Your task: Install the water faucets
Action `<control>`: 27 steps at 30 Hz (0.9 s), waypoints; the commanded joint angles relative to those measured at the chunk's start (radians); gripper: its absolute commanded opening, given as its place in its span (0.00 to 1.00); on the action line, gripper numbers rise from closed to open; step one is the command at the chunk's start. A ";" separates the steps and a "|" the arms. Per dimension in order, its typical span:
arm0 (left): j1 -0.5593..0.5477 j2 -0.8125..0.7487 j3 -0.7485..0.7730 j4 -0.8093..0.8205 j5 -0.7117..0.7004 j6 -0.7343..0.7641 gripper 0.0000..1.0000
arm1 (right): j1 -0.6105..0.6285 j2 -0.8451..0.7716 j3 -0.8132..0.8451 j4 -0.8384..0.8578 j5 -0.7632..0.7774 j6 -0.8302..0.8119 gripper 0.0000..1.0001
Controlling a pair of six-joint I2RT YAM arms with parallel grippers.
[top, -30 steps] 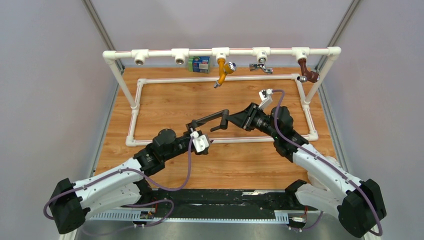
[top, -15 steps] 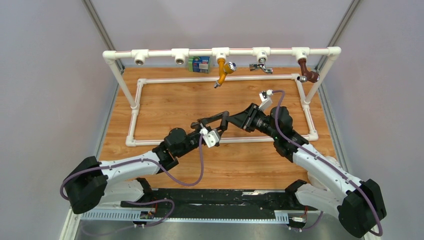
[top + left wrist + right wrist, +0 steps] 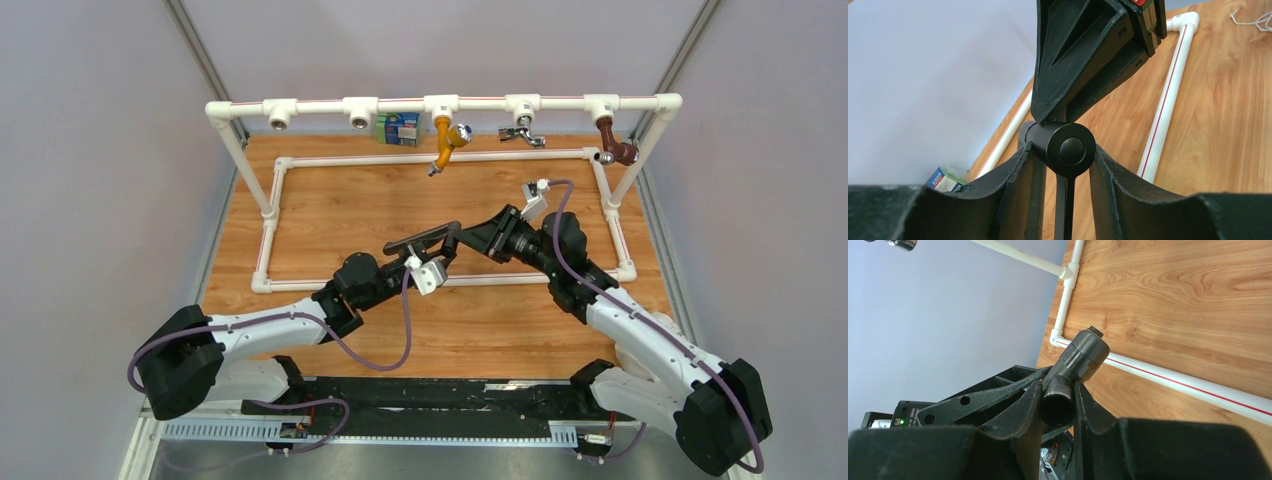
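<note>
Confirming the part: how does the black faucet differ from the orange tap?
The black faucet is long and straight; the orange tap is short and bent. The black faucet is held by the right gripper; the orange tap hangs from the white rail. Both are taps.

Left arm: swung inward from the near left edge of the tabletop, elbow and shoulder now nearer the middle. Left pincer: carried from below the left part of the long dark grey metal faucet up to its right part, just beside the right pincer. Fingers: drawn in from a wide spread to stand against both sides of the faucet's thick round end.
</note>
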 commanded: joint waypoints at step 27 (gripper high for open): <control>0.148 -0.237 0.260 -0.542 0.036 -0.561 0.00 | -0.029 -0.087 0.020 0.250 -0.100 -0.374 0.65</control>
